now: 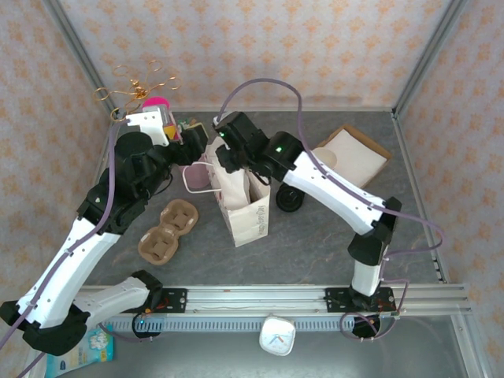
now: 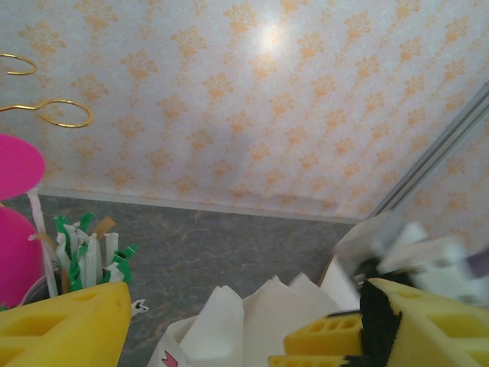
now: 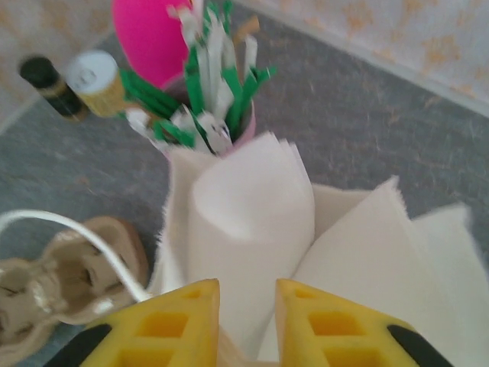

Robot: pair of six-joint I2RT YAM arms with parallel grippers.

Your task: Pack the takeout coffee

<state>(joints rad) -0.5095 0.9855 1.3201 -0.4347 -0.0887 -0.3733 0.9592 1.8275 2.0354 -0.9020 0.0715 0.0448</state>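
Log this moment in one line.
left fingers open at bag top | right fingers nearly closed there, grip unclear | tray beside bag

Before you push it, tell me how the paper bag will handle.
The bag stands tall on a narrow base, so a push near the top would probably tip it rather than slide it. Its mouth is thin, creased paper, so it is likely floppy, light and easy to crush.

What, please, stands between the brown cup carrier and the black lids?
A white paper bag stands between the carrier and the lids, in the top view.
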